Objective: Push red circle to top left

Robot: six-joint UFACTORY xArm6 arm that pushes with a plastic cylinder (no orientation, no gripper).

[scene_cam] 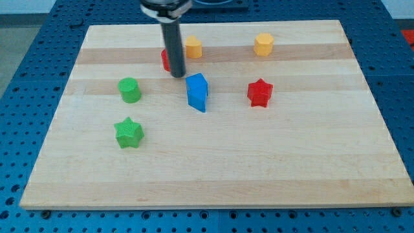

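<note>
Red circle (165,59) sits touching my tip (178,75), on its upper left

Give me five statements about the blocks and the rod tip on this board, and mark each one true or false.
1. My tip is right beside the red circle, on its right in the view. True.
2. The red circle already sits in the board's top left corner. False: it lies near the top, left of centre.
3. Two green blocks, the green cylinder and the green star, lie on the view's left. True.
4. The blue block is touching the red star. False: a clear gap separates them.
5. Only one yellow block is present. False: there are two, one yellow block and another.
</note>
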